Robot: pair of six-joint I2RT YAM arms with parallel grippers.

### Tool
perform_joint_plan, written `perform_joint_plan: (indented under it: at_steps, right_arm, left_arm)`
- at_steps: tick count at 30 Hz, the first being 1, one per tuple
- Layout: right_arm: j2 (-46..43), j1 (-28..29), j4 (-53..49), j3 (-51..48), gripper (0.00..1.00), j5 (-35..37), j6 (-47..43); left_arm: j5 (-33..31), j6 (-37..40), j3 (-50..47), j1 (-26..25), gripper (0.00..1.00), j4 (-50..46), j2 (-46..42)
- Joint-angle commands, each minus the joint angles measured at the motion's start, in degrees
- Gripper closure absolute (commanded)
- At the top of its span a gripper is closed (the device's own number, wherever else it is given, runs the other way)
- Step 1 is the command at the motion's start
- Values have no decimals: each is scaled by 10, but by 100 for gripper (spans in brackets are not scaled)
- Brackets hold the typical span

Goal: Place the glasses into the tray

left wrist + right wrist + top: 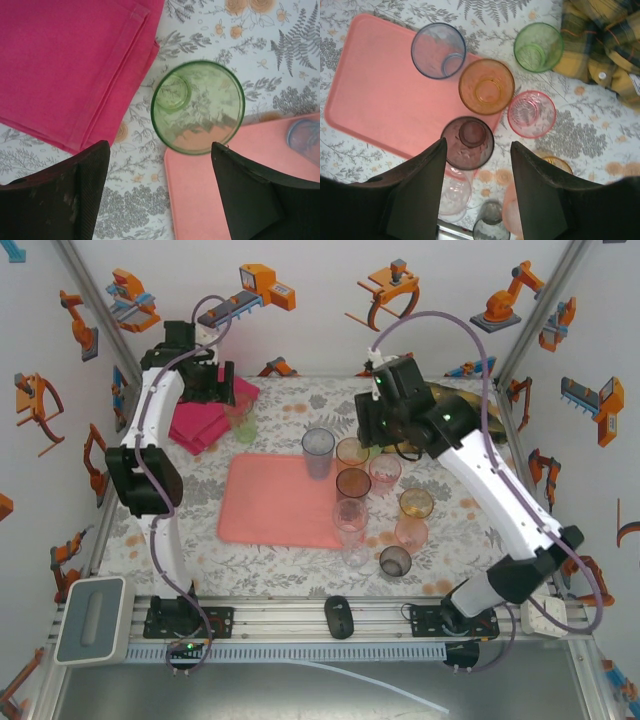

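Observation:
The salmon-pink tray [270, 502] lies flat in the middle of the table. A green glass [197, 107] stands upright off its far left corner, beside the magenta cloth. My left gripper [160, 170] hovers open above that spot, and the green glass [241, 423] lies just beyond its fingertips, not between them. A blue-grey glass [438, 50] stands at the tray's far right corner. Amber [486, 86] and dark [467, 142] glasses stand along the tray's right edge. My right gripper [477, 165] hangs open above them, holding nothing. Pink [531, 113] and green [538, 47] glasses stand on the tablecloth.
A folded magenta cloth [205, 418] lies at the far left. A yellow plaid cloth [600, 45] is bunched at the far right. Several more glasses, clear [350, 515], amber [416, 504], salmon [410, 532] and smoky [395, 561], crowd the table right of the tray.

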Motion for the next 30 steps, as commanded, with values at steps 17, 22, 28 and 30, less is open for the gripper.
perform_joint_plan:
  at_steps: [17,22,28,30]
  right_arm:
    - [-58,0,-10,-80,48,48,24]
    - [-51,0,-7,-84,48,47,21]
    - [-45,-1,-2,-85,48,44,20]
    - [-44,-1,0,-87,48,44,20]
  left_arm:
    - [-65,18,93,-22,42,-41,85]
    - [-67,25,88,-26,52,-42,90]
    - [-74,31,89,-29,55,-42,98]
    - [-75,32,89,-29,55,-42,101]
